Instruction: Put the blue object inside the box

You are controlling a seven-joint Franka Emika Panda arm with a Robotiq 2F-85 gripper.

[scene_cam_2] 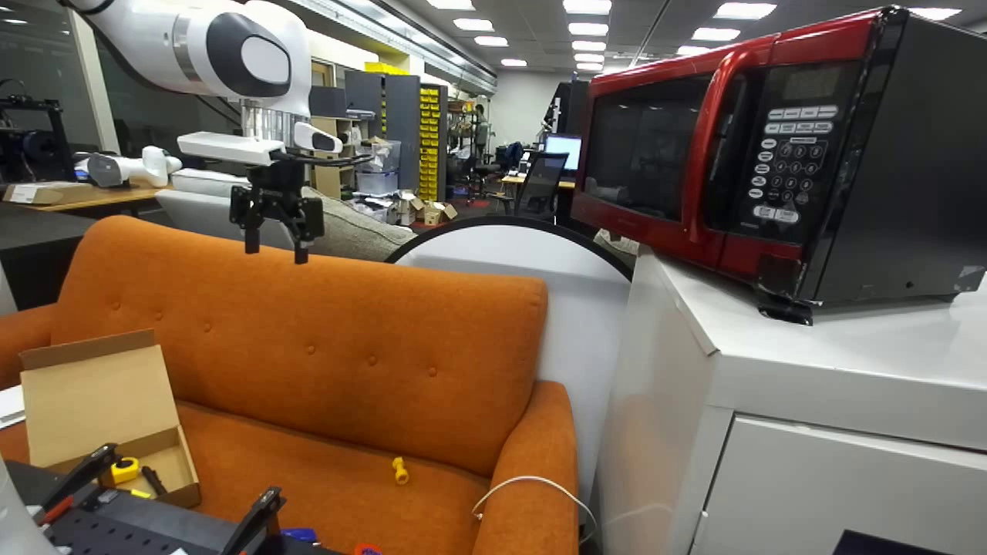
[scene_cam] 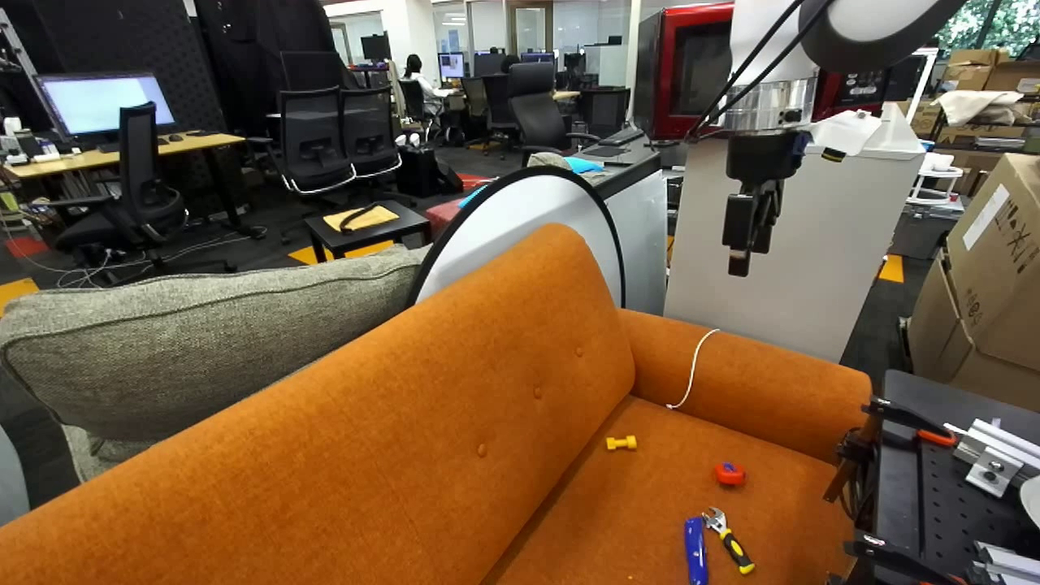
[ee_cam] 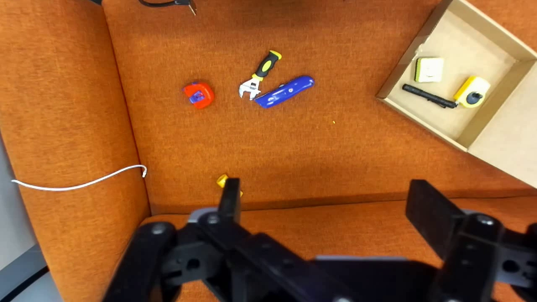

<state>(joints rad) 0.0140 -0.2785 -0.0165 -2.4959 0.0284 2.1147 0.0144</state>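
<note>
The blue object, a slim bright blue knife-like stick, lies on the orange sofa seat with one end close to the wrench's jaw. It also shows in both exterior views, partly hidden behind the black table in one of these. The open cardboard box sits on the seat with its lid raised. It holds a black pen-like item, a yellow and white tape measure and a small pale block. My gripper is open and empty, high above the seat near the backrest, in both exterior views.
An adjustable wrench lies beside the blue object. A red piece and a yellow dumbbell-shaped piece lie on the seat. A white cable hangs over the armrest. A black table with clamps stands at the sofa's front.
</note>
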